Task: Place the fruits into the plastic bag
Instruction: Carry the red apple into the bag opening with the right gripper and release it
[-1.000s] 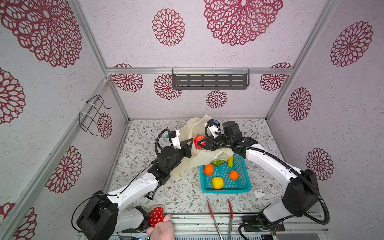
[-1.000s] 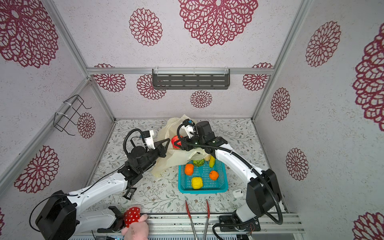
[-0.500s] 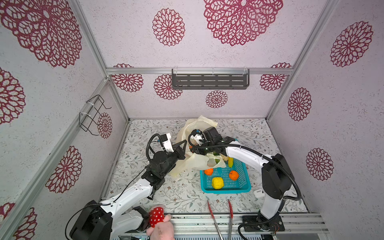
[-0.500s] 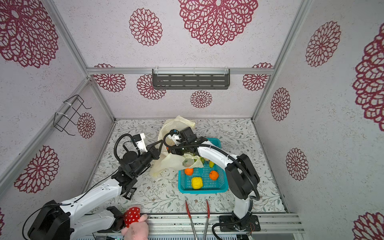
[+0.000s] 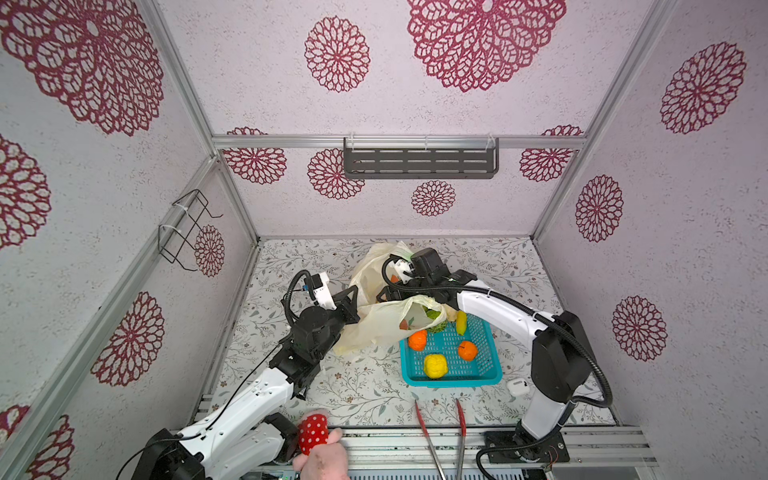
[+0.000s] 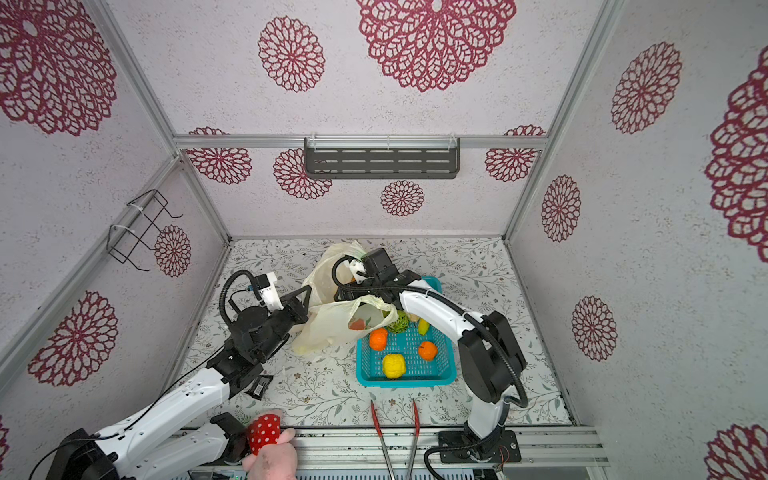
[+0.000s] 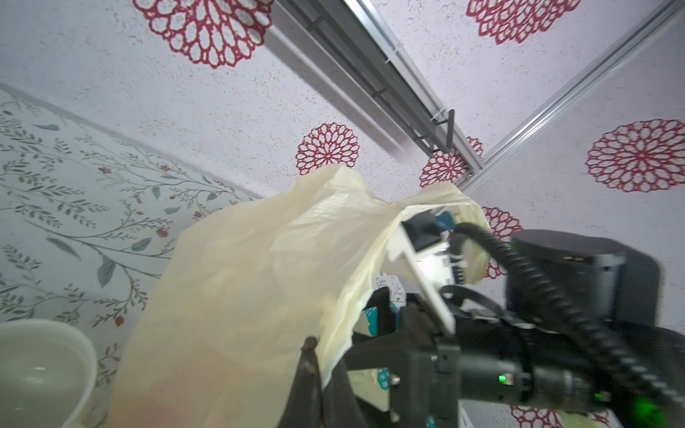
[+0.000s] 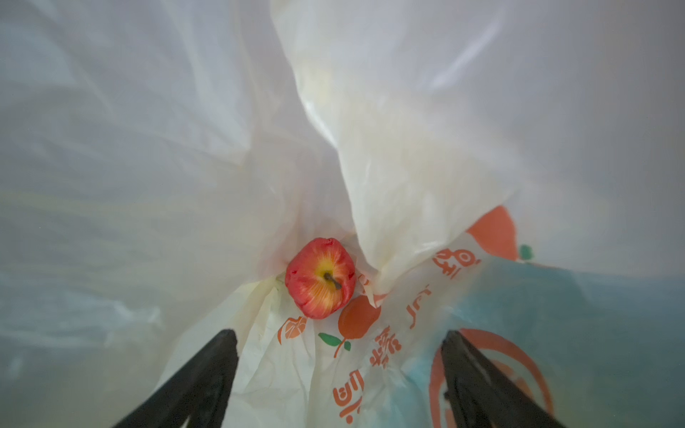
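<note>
The pale-yellow plastic bag [image 5: 382, 320] lies left of the teal basket [image 5: 453, 380], its mouth held up. My left gripper [image 7: 315, 355] is shut on the bag's [image 7: 241, 278] rim; in both top views it sits at the bag's left edge [image 6: 303, 299]. My right gripper [image 8: 338, 333] is open inside the bag, with nothing between its fingers. The red apple [image 8: 320, 278] lies loose on the bag's floor just beyond them. The basket holds two oranges [image 5: 417, 340] [image 5: 468, 350], a lemon [image 5: 435, 365], a banana [image 5: 461, 323] and a green bumpy ball [image 5: 436, 325].
A pink plush toy with a red white-dotted part sits [image 5: 312, 428] at the front edge. Red-handled tongs [image 5: 440, 440] lie on the front rail, a small white case [image 5: 517, 386] right of the basket, a black packet [image 6: 259, 386] by the left arm, a white bowl [image 7: 37, 370] near the left wrist.
My right gripper carried the apple down into the bag and opened; the apple now lies free. The left arm drew back to the left with the bag's rim.
</note>
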Controlling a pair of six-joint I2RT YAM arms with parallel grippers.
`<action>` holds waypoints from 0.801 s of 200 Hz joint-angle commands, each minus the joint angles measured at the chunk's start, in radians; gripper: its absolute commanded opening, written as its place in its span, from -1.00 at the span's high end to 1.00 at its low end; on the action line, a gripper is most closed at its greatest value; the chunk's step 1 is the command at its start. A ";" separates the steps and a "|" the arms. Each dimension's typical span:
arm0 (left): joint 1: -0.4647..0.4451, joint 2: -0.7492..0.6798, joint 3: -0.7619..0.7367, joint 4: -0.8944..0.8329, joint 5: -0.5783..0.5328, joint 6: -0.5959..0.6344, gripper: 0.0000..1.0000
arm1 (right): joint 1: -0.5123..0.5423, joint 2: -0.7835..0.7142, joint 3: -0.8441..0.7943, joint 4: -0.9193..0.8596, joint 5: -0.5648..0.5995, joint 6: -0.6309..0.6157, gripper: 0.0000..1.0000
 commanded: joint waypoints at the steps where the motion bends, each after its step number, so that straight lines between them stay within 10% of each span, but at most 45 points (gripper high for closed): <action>1: 0.007 0.034 0.048 -0.061 -0.023 0.024 1.00 | -0.022 -0.114 -0.012 0.049 0.015 -0.014 -0.77; 87: 0.008 0.121 0.078 -0.003 -0.036 -0.010 1.00 | -0.304 -0.513 -0.427 0.318 0.115 0.213 -0.74; 160: 0.003 0.239 0.169 -0.003 0.028 -0.017 1.00 | -0.265 -0.398 -0.381 0.153 -0.175 0.103 -0.71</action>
